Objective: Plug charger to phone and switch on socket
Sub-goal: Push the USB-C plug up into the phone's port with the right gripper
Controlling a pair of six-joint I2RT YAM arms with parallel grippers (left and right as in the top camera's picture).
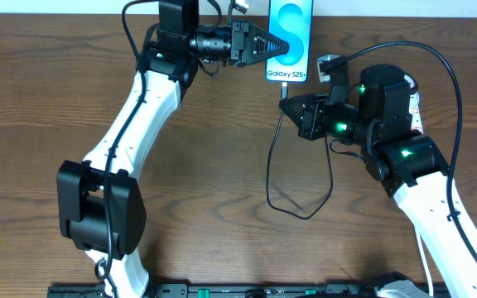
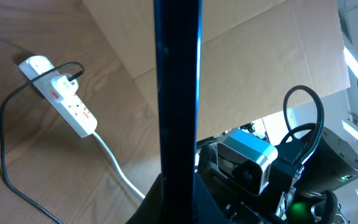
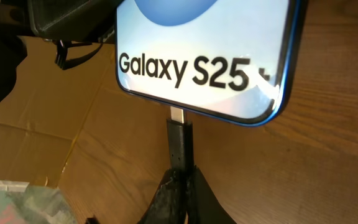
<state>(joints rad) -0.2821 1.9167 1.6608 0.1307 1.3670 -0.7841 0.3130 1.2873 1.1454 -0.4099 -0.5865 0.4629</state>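
Tabletop (image 2: 36,162), socket (image 2: 67,102) in full, left wrist

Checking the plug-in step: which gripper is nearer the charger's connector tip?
Right. The right gripper pinches the connector tip at the bottom edge of the phone; the left gripper clamps the phone mid-side.

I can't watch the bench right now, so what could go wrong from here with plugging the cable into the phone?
1. The connector shows bare metal below the phone, so it may not be fully seated and could slip out if the right gripper lets go.
2. The left gripper pinches the phone, so a skewed push might twist it.
3. The slack cable loops close to the right gripper and could snag.
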